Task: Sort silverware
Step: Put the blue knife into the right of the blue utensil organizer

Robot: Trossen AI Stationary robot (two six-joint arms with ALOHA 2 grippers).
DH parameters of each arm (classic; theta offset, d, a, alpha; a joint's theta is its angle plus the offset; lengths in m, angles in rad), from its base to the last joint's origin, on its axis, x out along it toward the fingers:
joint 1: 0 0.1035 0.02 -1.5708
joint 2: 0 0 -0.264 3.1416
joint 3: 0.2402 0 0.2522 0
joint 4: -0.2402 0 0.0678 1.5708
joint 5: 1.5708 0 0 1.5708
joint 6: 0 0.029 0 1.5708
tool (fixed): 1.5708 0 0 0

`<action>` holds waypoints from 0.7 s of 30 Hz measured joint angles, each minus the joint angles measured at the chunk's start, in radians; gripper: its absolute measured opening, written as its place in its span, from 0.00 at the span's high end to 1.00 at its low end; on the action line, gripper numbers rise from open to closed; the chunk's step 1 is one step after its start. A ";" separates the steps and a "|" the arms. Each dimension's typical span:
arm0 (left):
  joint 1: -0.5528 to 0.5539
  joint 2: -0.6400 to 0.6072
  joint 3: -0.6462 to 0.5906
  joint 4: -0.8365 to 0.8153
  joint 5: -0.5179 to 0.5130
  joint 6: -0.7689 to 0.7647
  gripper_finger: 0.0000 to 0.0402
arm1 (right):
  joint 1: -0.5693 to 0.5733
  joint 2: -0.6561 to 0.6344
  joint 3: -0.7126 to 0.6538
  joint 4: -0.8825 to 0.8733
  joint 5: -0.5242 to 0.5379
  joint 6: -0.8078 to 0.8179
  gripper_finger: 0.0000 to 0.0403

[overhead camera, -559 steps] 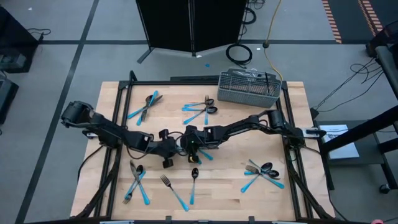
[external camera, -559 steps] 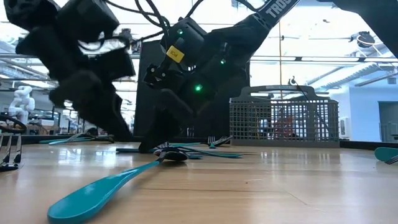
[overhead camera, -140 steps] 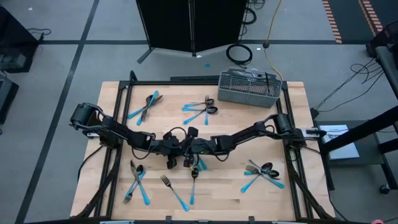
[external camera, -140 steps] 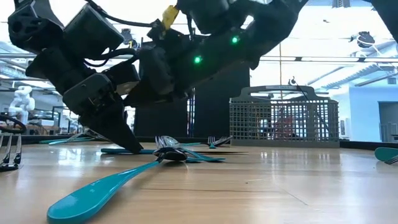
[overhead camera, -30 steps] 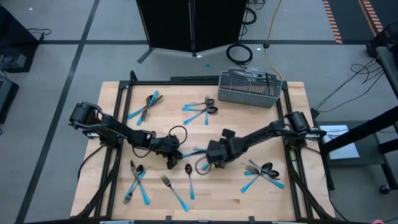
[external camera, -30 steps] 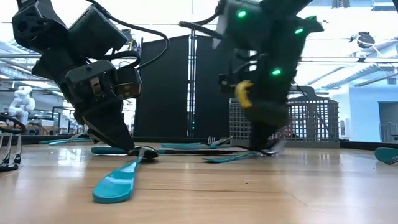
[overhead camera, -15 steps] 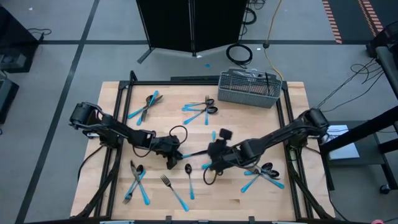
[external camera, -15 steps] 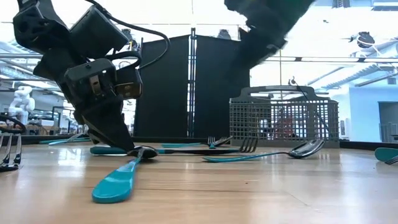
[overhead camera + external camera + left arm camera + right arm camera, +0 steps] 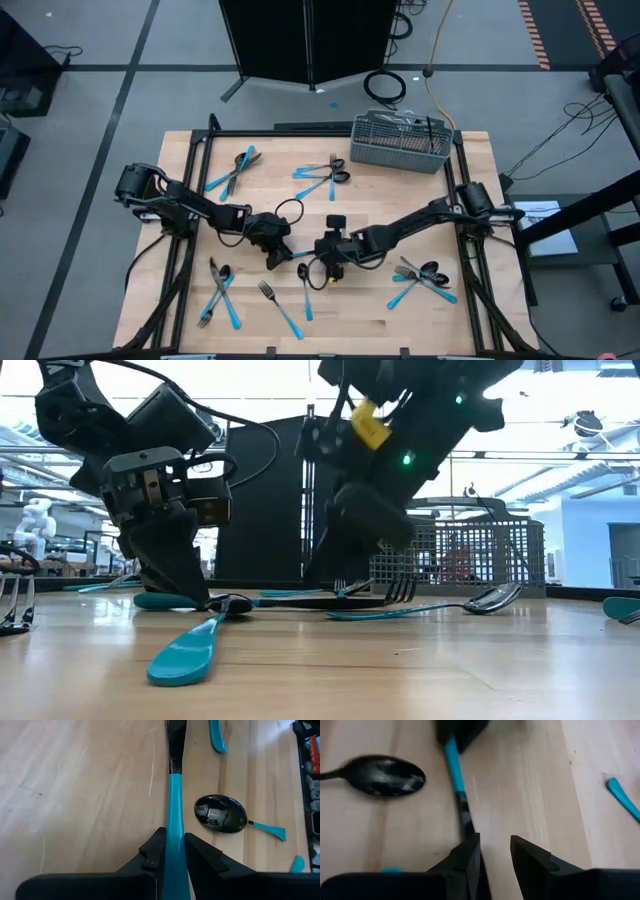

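Silverware (image 9: 322, 178) was spread in loose clusters over the desk (image 9: 370, 315), 1 of them right beside the wire-mesh basket (image 9: 400, 145) at the far edge. 1 piece, judged to be a knife (image 9: 175, 795) from its narrow dark blade, lay flat near the middle of the desk, between the 2 hands.

The left hand (image 9: 174, 837) was pinched on the knife's blue handle, fingertips low at the wood. The right hand (image 9: 494, 842) was set at the opposite end with its fingers spread. Bare wood showed between them, and the blade ran up against the inner edge of 1 finger (image 9: 467, 852) rather than through the gap. A dark spoon (image 9: 220, 813) lay just beside the knife, apart from it.

The step in hand was judged to be a pass of the knife between the hands, or a joint lift of it. To be done well, the right hand would need to be shifted sideways until the blade sat centred in the gap, then closed squarely across the flat. The left pinch should be kept until that grip is firm. The spoon should be left untouched, as a sweep of either hand could drag it along.
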State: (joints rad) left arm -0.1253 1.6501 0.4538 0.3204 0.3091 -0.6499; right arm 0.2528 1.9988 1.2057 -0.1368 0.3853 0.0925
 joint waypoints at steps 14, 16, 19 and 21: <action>0.007 0.000 0.000 -0.004 0.012 0.002 0.83 | -0.003 0.004 0.000 0.002 -0.092 -0.045 0.75; 0.007 0.000 0.000 -0.004 0.012 0.001 0.83 | -0.003 0.004 0.000 -0.010 -0.104 -0.040 0.75; 0.007 0.000 0.000 -0.004 0.011 0.001 0.83 | -0.004 0.013 0.000 -0.037 -0.104 -0.037 0.75; 0.007 0.000 0.000 -0.004 0.011 0.001 0.83 | -0.009 0.015 -0.013 -0.040 -0.100 -0.035 0.75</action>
State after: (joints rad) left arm -0.1181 1.6501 0.4538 0.3168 0.3199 -0.6487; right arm 0.2439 2.0143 1.1930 -0.1765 0.2856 0.0578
